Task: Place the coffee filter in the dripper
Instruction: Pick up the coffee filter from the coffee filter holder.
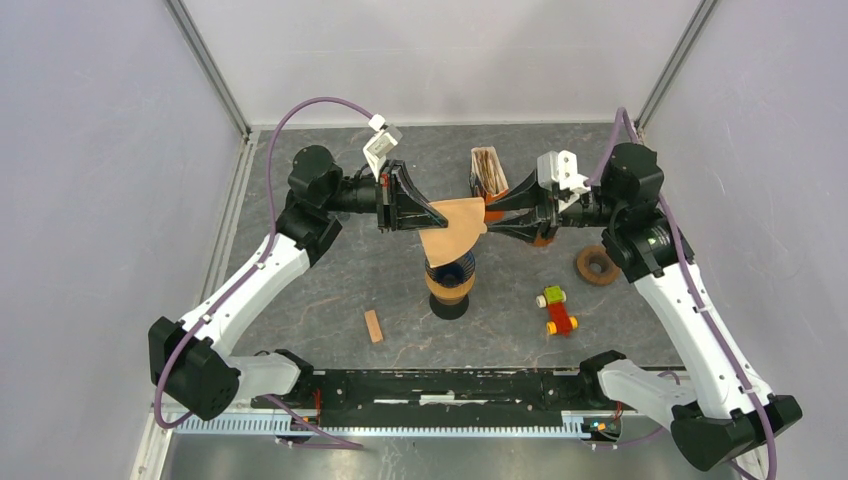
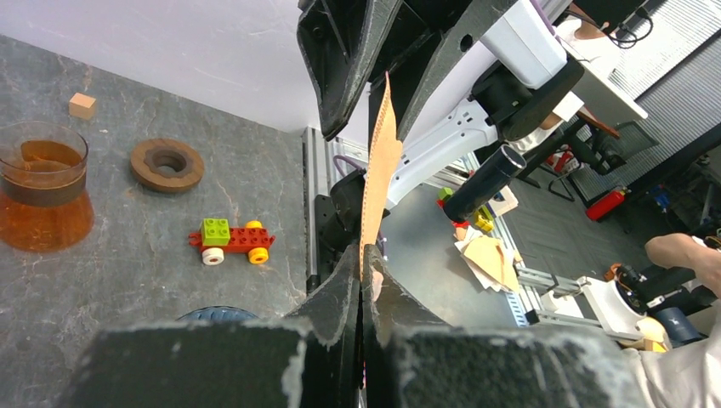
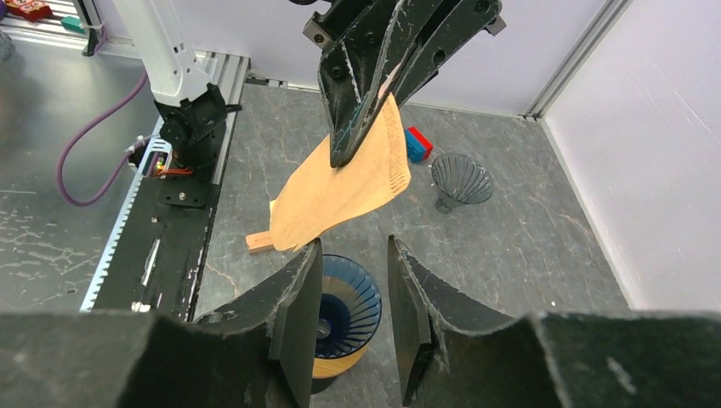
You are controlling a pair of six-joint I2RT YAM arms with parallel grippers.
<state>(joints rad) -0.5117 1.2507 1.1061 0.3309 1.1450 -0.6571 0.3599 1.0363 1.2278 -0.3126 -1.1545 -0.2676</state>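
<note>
The coffee filter [image 1: 455,228] is held in the air just above the dripper [image 1: 452,272], at about 12 o'clock from it in the top view, and is not yet placed inside. The left gripper [image 1: 432,213] is closed tightly on the filter's edge from the 9 o'clock side. In the left wrist view the paper is seen pinched flat between the two fingers [image 2: 340,297]. The right gripper [image 1: 491,222] is brought in from 3 o'clock with its jaws partly apart. The opposite corner of the filter lies at their opening, but nothing is clamped there, and whether the paper is touched cannot be told. The dripper – a dark blue ribbed cone on a tan base – is seen directly below the right fingers. A filter holder [image 1: 488,172] stands at 1 o'clock from the dripper, a brown ring [image 1: 597,265] at 3 o'clock, a toy car [image 1: 558,311] at 4 o'clock and a wooden block [image 1: 373,325] at 8 o'clock.
</note>
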